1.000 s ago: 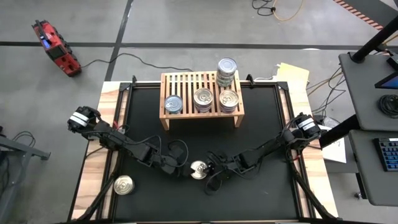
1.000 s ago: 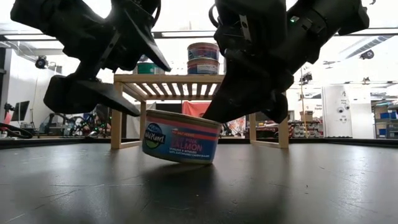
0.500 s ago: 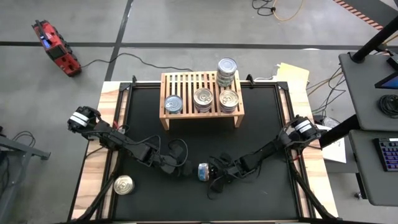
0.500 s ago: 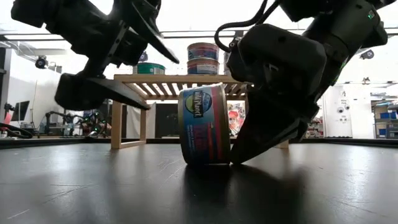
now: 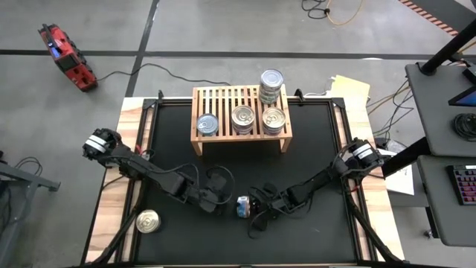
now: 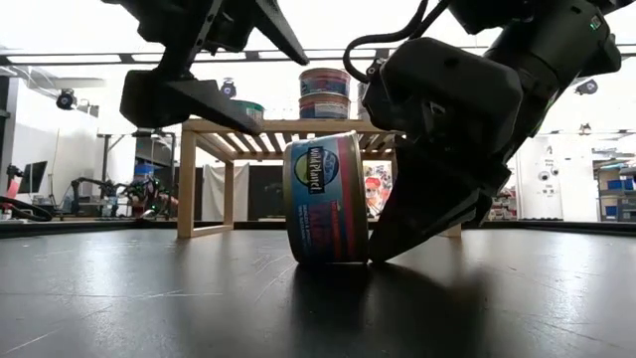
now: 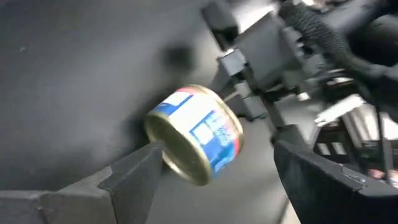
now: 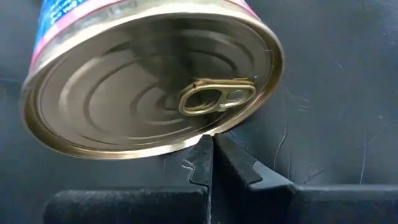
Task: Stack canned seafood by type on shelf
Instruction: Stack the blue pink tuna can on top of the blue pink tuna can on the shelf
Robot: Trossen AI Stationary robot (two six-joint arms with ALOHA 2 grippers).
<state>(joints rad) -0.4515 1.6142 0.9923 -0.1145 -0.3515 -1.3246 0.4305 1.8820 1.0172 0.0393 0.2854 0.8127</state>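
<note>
Canned seafood (image 5: pixel 265 98) mostly on shelf (image 5: pixel 223 104), one tin (image 6: pixel 326 199) on edge against clenched right claw (image 8: pixel 211 152), left claw (image 7: pixel 211 174) released, another tin (image 5: pixel 148 221) left.

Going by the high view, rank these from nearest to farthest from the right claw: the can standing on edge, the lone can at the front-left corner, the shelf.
1. Can on edge: right at the right claw.
2. Shelf: at the table's back.
3. Lone can: front-left corner, clearly farther than the shelf.
</note>
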